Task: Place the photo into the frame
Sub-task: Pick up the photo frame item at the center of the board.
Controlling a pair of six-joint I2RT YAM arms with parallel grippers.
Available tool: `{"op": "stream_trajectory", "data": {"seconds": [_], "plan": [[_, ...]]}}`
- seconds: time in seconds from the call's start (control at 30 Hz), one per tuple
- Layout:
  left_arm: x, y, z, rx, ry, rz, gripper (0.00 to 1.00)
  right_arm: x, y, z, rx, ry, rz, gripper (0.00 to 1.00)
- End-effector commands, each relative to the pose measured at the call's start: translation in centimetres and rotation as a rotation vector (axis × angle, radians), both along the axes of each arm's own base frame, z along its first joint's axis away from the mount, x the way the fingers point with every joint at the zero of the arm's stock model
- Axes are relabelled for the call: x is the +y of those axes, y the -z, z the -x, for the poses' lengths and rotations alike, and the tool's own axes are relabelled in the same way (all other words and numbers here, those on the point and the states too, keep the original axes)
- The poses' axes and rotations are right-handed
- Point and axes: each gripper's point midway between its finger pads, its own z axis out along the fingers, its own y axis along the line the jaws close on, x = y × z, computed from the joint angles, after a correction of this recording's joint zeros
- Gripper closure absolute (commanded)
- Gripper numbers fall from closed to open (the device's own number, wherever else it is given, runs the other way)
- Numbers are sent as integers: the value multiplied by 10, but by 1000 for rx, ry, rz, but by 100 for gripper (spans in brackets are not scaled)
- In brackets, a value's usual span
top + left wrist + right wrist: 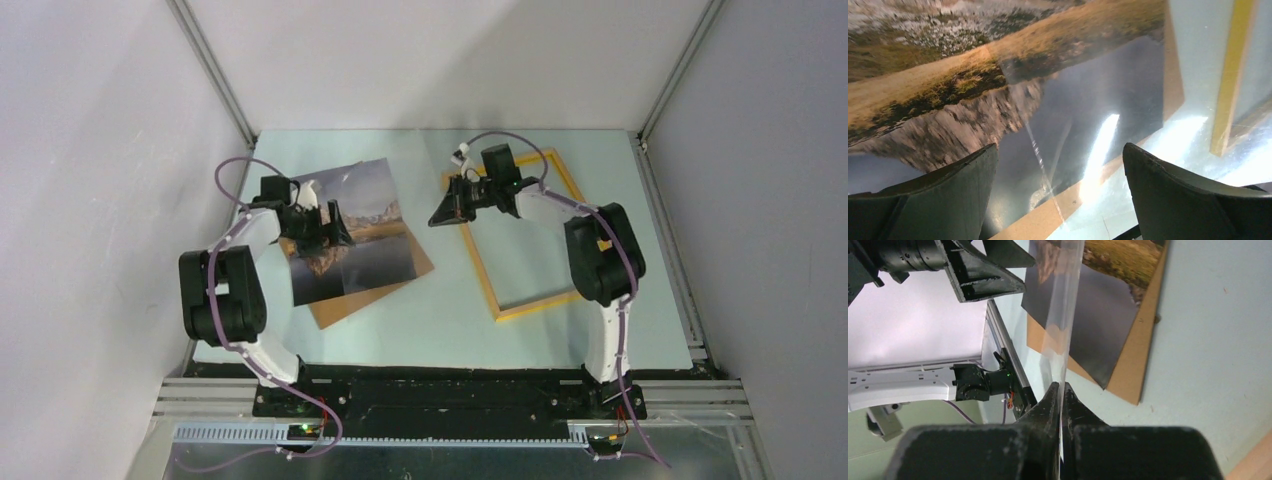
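Top external: photo (pixel 375 250) lies face up on a brown board (pixel 335 310), left of the frame (pixel 480 270), with bare bench (pixel 450 330) between them. Our left tool (pixel 1059 150) hangs right over the photo, fingers spread, nothing in them. So left arm is the nearer one, and the move goes rightward. Photo is turned off the frame's long axis; we reckon it needs a twist on the way. Right tool (pixel 1060 392) is pinching a clear sheet (pixel 1065 305) edge-on near the frame's far-left corner, which crowds the drop zone. Photo looks glossy and flat with no lip, so likely a slippery pick. We can't tell if the sheet touches anything.
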Motion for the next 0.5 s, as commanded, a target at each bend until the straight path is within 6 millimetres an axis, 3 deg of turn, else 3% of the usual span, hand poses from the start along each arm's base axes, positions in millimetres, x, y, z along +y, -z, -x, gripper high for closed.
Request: {"op": "stream_trajectory", "data": {"seconds": [0.0,0.2,0.3,0.47], "plan": [[-3,-62,-17,-195,21,-4,0,-16,-79,-11,-224,47,21,100],[-14,-149,-38,-385,-3,67,0,-43,-138,-11,-376,111,110,100],[-25,-200,-43,-484,-3,109,0,-59,-155,-3,-416,111,194,100],[-48,-261,-46,-562,-39,188,0,-94,-199,-11,-624,233,352,100]]}}
